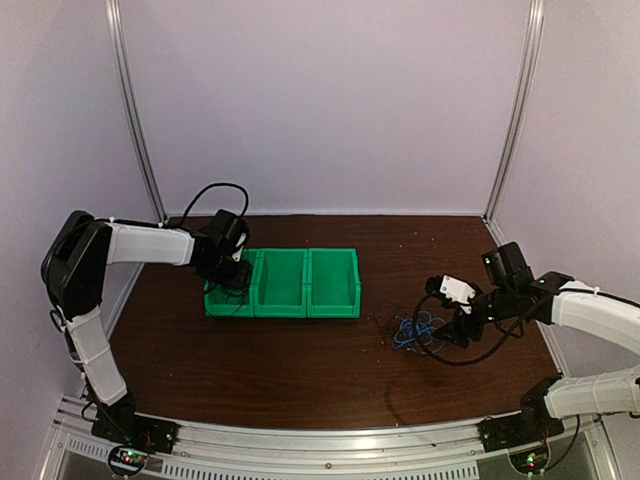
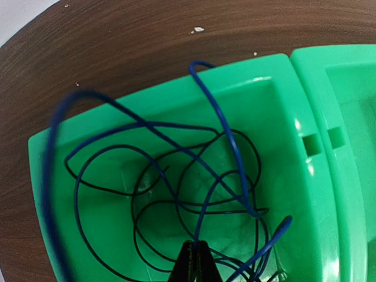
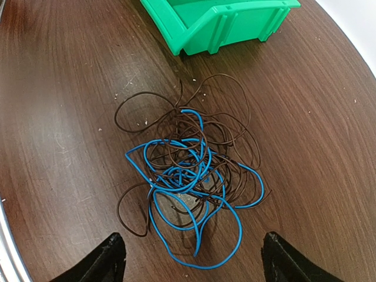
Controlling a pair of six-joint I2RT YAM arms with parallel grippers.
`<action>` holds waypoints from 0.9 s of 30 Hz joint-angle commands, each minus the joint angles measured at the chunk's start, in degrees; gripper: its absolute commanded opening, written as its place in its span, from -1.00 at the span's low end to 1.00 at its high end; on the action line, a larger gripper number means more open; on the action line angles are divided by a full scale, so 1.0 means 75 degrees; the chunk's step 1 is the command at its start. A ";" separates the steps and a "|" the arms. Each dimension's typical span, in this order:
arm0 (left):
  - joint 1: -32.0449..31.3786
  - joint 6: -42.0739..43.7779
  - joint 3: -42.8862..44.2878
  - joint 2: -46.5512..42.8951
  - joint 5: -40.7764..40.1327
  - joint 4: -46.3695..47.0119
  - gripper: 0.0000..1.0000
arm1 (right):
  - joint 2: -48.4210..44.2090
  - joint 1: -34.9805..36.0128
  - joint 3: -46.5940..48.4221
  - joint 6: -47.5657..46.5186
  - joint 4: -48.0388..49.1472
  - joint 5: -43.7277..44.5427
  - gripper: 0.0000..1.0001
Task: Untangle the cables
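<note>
A tangle of cables [image 3: 189, 176], bright blue and dark wires looped together, lies on the brown table [image 3: 64, 117]. My right gripper [image 3: 192, 263] hovers over it, open, its fingertips [image 3: 110, 259] wide on either side and touching nothing. From above, that tangle [image 1: 415, 329] sits just left of the right gripper [image 1: 445, 328]. My left gripper [image 2: 197, 251] is down in the left compartment of the green bin [image 2: 247, 73], shut on a blue cable [image 2: 218, 126] that rises from its tips. Loose blue and black cables [image 2: 147, 205] curl across the bin floor.
The green bin [image 1: 330, 310] has three compartments and stands mid-table, with the left gripper [image 1: 237, 277] over its left one. A corner of the bin [image 3: 217, 20] shows beyond the tangle in the right wrist view. Pale walls and metal posts ring the table.
</note>
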 commanded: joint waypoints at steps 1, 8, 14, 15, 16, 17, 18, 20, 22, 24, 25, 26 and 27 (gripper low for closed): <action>0.0043 -0.0068 0.0476 0.0015 0.0230 -0.0082 -0.98 | 0.0095 -0.0053 -0.0018 -0.0033 0.0083 -0.0163 0.62; 0.0043 -0.0048 0.0629 -0.1215 0.0024 -0.0846 -0.15 | 0.0078 -0.0049 -0.0026 -0.0046 0.0079 -0.0184 0.62; 0.0043 -0.0026 0.0587 -0.2357 -0.0054 -0.1729 0.24 | 0.0136 -0.0049 -0.0017 -0.0057 0.0077 -0.0211 0.62; 0.0043 -0.0123 0.0438 -0.2558 0.0012 -0.1823 0.25 | 0.0137 -0.0055 -0.0012 -0.0058 0.0072 -0.0204 0.62; 0.0043 -0.0226 0.0205 -0.2836 0.0152 -0.1865 0.25 | 0.0134 -0.0049 -0.0017 -0.0064 0.0065 -0.0211 0.61; 0.0043 -0.0369 -0.0039 -0.3085 0.0248 -0.1889 0.25 | 0.0132 -0.0050 -0.0018 -0.0063 0.0062 -0.0206 0.62; 0.0043 -0.0527 -0.0316 -0.3318 0.0347 -0.1912 0.24 | 0.0131 -0.0049 -0.0018 -0.0069 0.0076 -0.0209 0.62; 0.0043 -0.0860 -0.0848 -0.3773 0.0486 -0.1917 0.22 | 0.0141 -0.0049 -0.0012 -0.0070 0.0087 -0.0213 0.62; 0.0043 -0.1181 -0.1315 -0.4150 0.0574 -0.1870 0.20 | 0.0164 -0.0049 -0.0011 -0.0070 0.0080 -0.0223 0.61; 0.0043 -0.1411 -0.1747 -0.4431 0.0662 -0.1744 0.13 | 0.0175 -0.0049 -0.0004 -0.0081 0.0061 -0.0226 0.61; 0.0043 -0.1504 -0.1921 -0.4512 0.0700 -0.1685 0.09 | 0.0173 -0.0049 -0.0010 -0.0082 0.0060 -0.0235 0.62; 0.0043 -0.1586 -0.2066 -0.4525 0.0778 -0.1661 0.02 | 0.0163 -0.0049 -0.0006 -0.0082 0.0059 -0.0236 0.61; 0.0048 -0.1603 -0.2192 -0.4459 0.0923 -0.1608 -0.04 | 0.0167 -0.0050 -0.0015 -0.0082 0.0059 -0.0226 0.62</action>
